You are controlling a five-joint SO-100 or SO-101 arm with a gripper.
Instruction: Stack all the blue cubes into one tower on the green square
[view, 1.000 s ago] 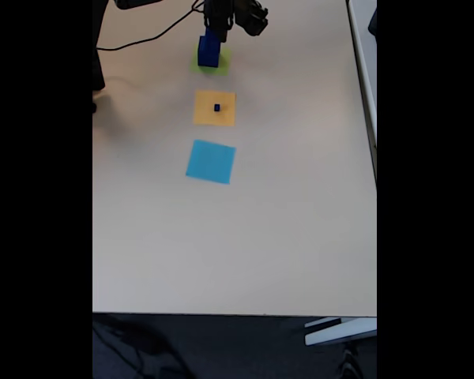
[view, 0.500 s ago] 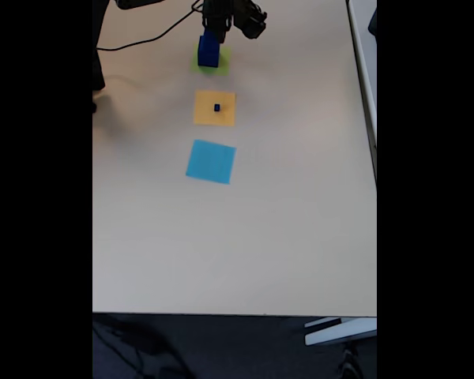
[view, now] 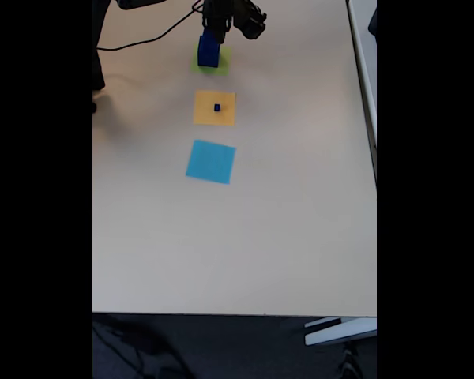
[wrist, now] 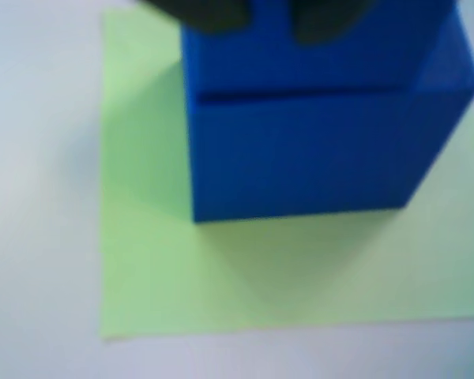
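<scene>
While my claw [view: 214, 31] hung over the far end of the table [view: 284, 237]:
Claw: whether I gripped anything, I could not tell.
Stacked blue cubes [wrist: 300, 134]: stood on the green square [wrist: 150, 268].
Tiny blue cube [view: 217, 107]: sat on the orange square [view: 204, 117].
Light-blue square [view: 211, 161]: bare.

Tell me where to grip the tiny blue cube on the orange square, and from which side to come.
Come straight down from above and close the jaws on two opposite side faces of the tiny blue cube. It sits alone near the middle of the orange square, with nothing beside it, so any pair of faces looks free. It is so small that the jaws should probably open only narrowly.
</scene>
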